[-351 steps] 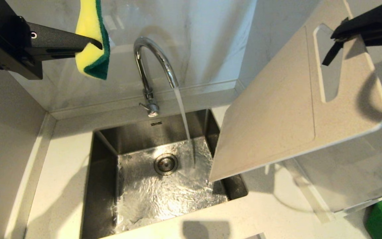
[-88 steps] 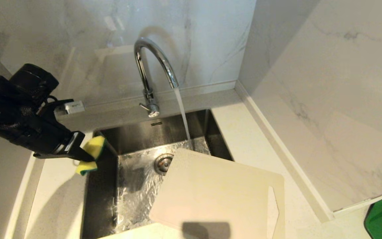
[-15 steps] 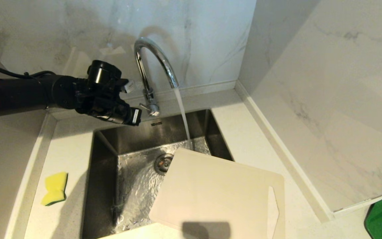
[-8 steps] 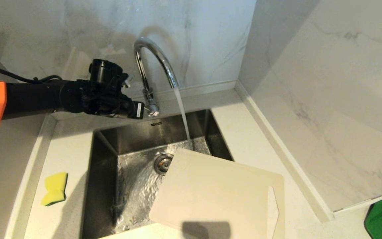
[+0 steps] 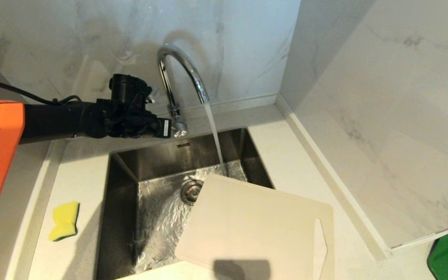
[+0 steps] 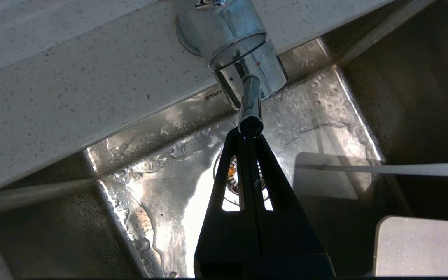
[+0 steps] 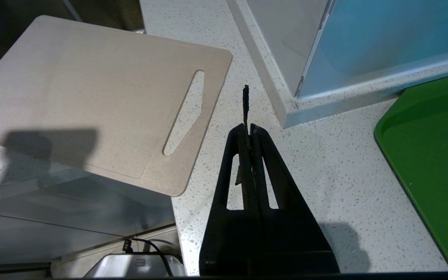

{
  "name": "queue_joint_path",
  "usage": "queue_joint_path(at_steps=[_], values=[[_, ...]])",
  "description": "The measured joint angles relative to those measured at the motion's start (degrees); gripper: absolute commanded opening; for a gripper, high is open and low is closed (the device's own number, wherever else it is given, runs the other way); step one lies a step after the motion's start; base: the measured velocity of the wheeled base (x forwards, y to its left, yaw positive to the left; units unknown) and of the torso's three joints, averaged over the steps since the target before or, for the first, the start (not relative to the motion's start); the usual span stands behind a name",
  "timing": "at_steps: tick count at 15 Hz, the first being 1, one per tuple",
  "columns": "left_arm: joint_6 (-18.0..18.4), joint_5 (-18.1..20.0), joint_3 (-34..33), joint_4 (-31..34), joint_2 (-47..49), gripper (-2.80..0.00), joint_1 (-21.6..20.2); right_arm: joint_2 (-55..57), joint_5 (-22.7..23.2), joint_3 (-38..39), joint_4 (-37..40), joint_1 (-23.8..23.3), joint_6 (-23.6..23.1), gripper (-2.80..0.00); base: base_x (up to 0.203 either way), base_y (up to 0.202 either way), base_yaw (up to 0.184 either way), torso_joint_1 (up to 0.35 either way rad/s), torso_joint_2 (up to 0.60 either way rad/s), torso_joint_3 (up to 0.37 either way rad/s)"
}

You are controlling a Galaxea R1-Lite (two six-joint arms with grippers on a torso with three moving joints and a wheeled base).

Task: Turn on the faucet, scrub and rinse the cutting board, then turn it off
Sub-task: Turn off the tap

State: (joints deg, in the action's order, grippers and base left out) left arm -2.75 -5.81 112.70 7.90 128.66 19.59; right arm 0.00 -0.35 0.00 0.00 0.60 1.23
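While water runs, near edge first: large cream-beige rectangular plastic cutting board (image 5: pixel 259 229) lying flat, partly over steel sink (image 5: pixel 125 182), partly on speckled white surface (image 5: pixel 309 163), slot handle toward right. Right tool (image 7: pixel 248 128) pressed together, empty, beside board. Farther back: left tool (image 6: pixel 249 134) pressed together, tips touching end of small lever of tall chrome gooseneck faucet (image 5: pixel 179 77). Lever's long axis in line with tool; left arm nearer, likely to push lever shut.

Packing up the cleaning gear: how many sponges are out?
1. The yellow-green sponge lies on the counter left of the sink; the cutting board could hide another.
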Motion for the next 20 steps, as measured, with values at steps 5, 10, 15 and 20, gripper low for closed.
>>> queue_joint_path(at_steps=[5, 10, 15, 20], values=[[0.08, -1.78, 0.06, -2.20, 0.91, -2.80, 0.00, 0.00, 0.02, 0.00, 0.00, 0.00, -0.01, -2.80, 0.000, 0.000, 0.000, 0.000, 0.00, 0.000], [0.19, -1.80, 0.61, -2.97, 1.19, -2.80, 0.00, 0.00, 0.02, 0.00, 0.00, 0.00, 0.00, -2.80, 0.000, 0.000, 0.000, 0.000, 0.00, 0.000], [0.17, -1.97, 0.80, -3.06, 1.04, -2.80, -0.11, 0.00, 0.02, 0.00, 0.00, 0.00, -0.02, -2.80, 0.000, 0.000, 0.000, 0.000, 0.00, 0.000], [-0.15, -1.54, 0.67, 1.19, 0.34, -2.80, -0.13, 0.00, 0.01, 0.00, 0.00, 0.00, -0.02, -2.80, 0.000, 0.000, 0.000, 0.000, 0.00, 0.000]])
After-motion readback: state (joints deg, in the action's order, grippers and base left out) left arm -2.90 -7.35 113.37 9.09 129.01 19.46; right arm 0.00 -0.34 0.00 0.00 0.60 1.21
